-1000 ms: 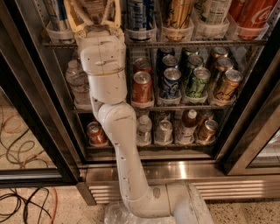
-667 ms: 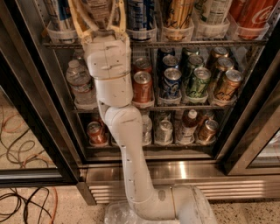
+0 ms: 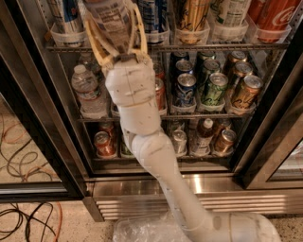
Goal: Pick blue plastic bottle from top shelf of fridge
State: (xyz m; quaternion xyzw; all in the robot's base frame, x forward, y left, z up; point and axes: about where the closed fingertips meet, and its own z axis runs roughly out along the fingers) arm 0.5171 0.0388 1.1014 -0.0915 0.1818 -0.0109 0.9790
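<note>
Looking at the top shelf [image 3: 213, 47] of the fridge [image 3: 218, 188], we see the gripper [image 3: 112, 9] clasping the blue plastic bottle [image 3: 111, 23] (one finger each side).

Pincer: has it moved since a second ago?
Yes. The pincer, gripping the bottle, has shifted right and down against the top shelf.

end effector [image 3: 114, 21] clasped around blue plastic bottle [image 3: 110, 14] at top shelf [image 3: 218, 46] of fridge [image 3: 199, 185]; water bottle [image 3: 87, 90] below-left.

Cream-tan pincer [image 3: 112, 21], up at the grey wire top shelf [image 3: 213, 47], clasps a wide plastic bottle with pale bluish-white, dark-printed label [image 3: 110, 10]; right of it, a red cola can [image 3: 277, 14].
</note>
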